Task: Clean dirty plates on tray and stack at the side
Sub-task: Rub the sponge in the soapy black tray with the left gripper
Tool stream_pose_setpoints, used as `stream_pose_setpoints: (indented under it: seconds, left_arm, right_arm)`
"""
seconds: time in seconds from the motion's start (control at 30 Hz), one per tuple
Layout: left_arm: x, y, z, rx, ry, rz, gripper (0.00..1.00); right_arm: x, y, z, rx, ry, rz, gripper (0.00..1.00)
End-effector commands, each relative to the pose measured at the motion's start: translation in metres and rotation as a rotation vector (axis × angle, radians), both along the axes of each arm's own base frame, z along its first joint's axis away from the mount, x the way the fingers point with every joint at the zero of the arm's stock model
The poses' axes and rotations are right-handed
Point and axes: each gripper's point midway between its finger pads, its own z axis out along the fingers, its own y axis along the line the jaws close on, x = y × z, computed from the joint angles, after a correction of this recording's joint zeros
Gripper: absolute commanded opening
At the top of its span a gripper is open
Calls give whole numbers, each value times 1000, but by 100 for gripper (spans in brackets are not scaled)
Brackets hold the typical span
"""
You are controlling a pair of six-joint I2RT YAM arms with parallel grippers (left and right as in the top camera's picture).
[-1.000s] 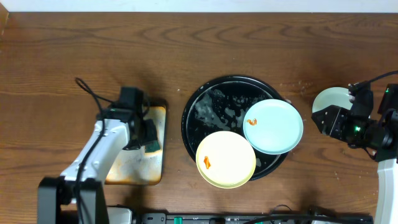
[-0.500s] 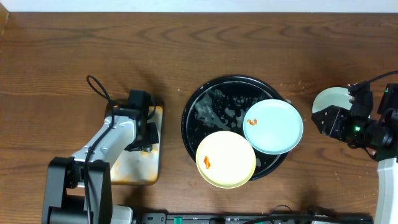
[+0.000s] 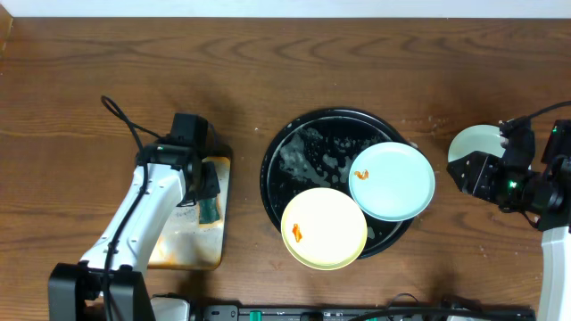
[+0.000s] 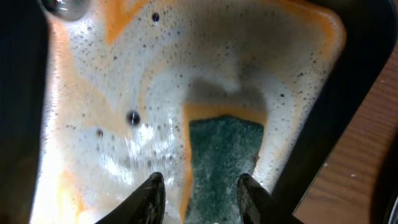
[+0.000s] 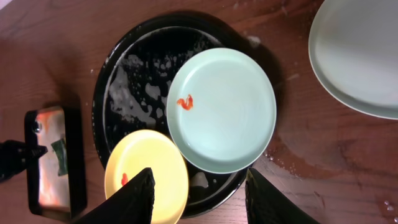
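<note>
- Broad bare wood runs along the far side of the table (image 3: 285, 62), open from end to end.
- The black tray (image 3: 270, 152) has free wet floor only in its far-left part. The yellow plate (image 3: 323, 227) and blue-green plate (image 3: 393, 181) fill the rest, edges meeting, both jutting over the rim.
- Only a narrow strip of wood separates it from the metal tray (image 3: 183, 245), where the left arm (image 3: 147, 205) hangs over the sponge (image 3: 209, 210).
- The right gripper (image 3: 462, 174) and a third plate (image 3: 477, 141) crowd the right edge.

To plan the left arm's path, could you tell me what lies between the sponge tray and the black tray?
Only a bare strip of table, seen overhead, separates the sponge tray from the black tray.
</note>
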Motion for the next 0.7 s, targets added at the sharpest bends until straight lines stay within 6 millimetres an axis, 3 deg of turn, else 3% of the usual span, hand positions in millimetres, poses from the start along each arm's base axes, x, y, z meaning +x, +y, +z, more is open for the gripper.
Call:
stream_pose_setpoints:
  seconds: [0.0, 0.1, 0.23, 0.67]
  left_arm:
    - [-10, -1, -16, -14, 51, 18, 40]
    - [-26, -6, -32, -47, 117, 33, 37]
    - [-27, -16, -50, -109, 121, 27, 11]
    - [6, -25, -86, -118, 38, 2, 8]
  right_arm:
    - [-1, 5, -1, 11, -3, 26, 45]
    - [-1, 5, -1, 11, -3, 26, 45]
    - [-1, 5, -1, 11, -5, 26, 45]
    - [-1, 5, -1, 11, -4, 26, 45]
